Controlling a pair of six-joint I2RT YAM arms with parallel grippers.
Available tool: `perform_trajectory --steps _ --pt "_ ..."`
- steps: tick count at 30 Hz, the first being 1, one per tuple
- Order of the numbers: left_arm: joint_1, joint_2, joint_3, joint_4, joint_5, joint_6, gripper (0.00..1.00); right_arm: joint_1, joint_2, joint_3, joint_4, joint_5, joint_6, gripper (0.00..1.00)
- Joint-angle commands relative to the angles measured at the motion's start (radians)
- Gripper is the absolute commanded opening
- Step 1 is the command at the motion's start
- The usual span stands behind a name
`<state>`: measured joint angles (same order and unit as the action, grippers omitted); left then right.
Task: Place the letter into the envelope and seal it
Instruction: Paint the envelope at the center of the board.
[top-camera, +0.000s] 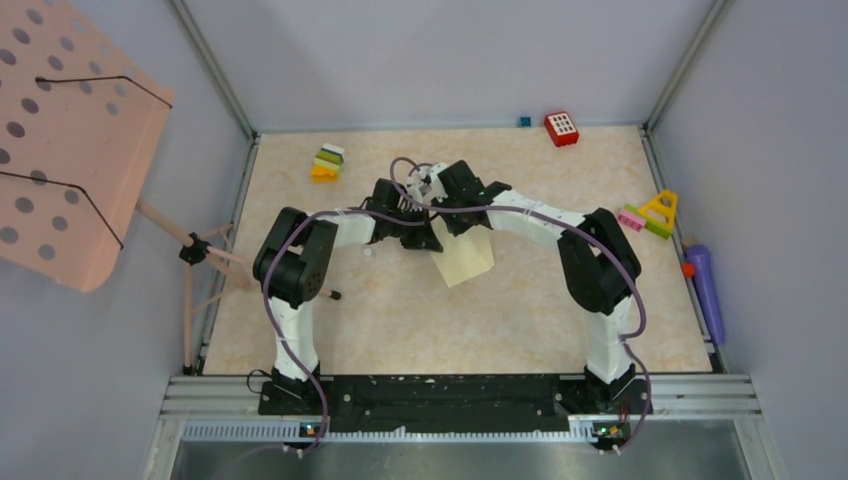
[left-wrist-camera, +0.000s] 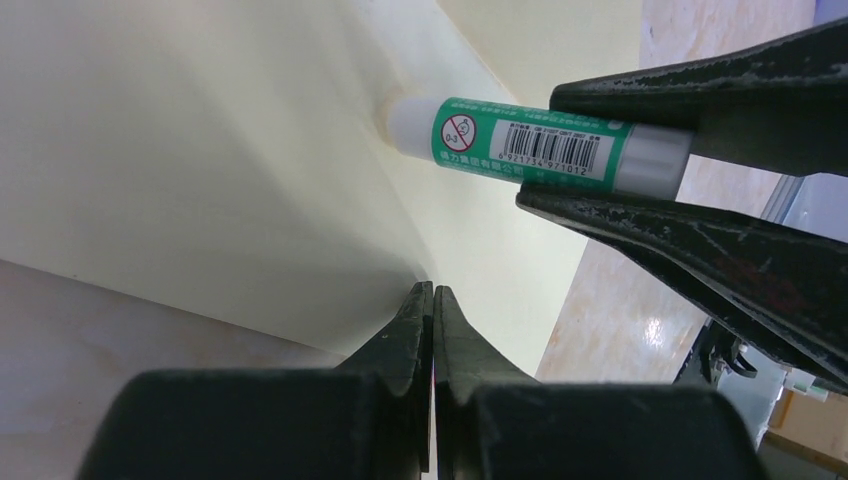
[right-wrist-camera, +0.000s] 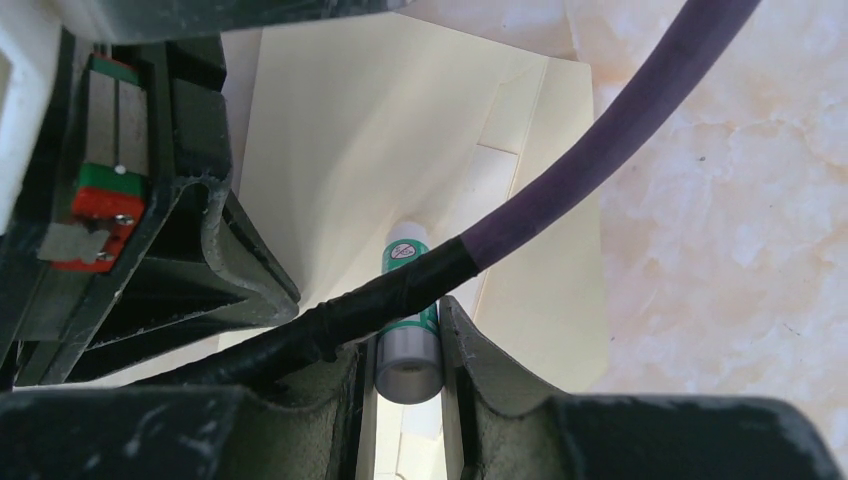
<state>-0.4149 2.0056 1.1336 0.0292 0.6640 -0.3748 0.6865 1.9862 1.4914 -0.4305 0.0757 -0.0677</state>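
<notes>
Our left pincer is closed, and as far as we can tell it pinches a fold of the envelope, which rises as a slack sheet just beyond its tips. Our right pincer is clamped on the glue stick, gripping it near the rear cap. The white tip, well ahead of its jaws, touches the envelope's inner face. We cannot see the letter, so we cannot say whether it is inside.

The main risk is the paper. It is held at a single pinch with nothing behind it where the stick presses, so a firm stroke could buckle or crease it, or drag it out of the left jaws. Held so far back, the stick could also pivot between the right jaws and smear glue off the flap. The purple cable passes in front of the right wrist camera, clear of the stick. The two pincers are near each other, so a sideways stroke could knock them together.
</notes>
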Motion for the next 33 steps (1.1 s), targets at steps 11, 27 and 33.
perform_trajectory --steps 11,27,33 --pt "-0.020 0.035 0.002 -0.076 -0.084 0.045 0.00 0.011 -0.059 -0.041 -0.009 0.007 -0.014 0.00" --pt "-0.020 0.039 0.006 -0.077 -0.088 0.043 0.00 0.013 -0.202 -0.136 -0.089 -0.058 -0.044 0.00" --pt "-0.024 0.038 0.005 -0.078 -0.084 0.037 0.00 0.025 -0.196 -0.130 -0.089 -0.096 -0.040 0.00"
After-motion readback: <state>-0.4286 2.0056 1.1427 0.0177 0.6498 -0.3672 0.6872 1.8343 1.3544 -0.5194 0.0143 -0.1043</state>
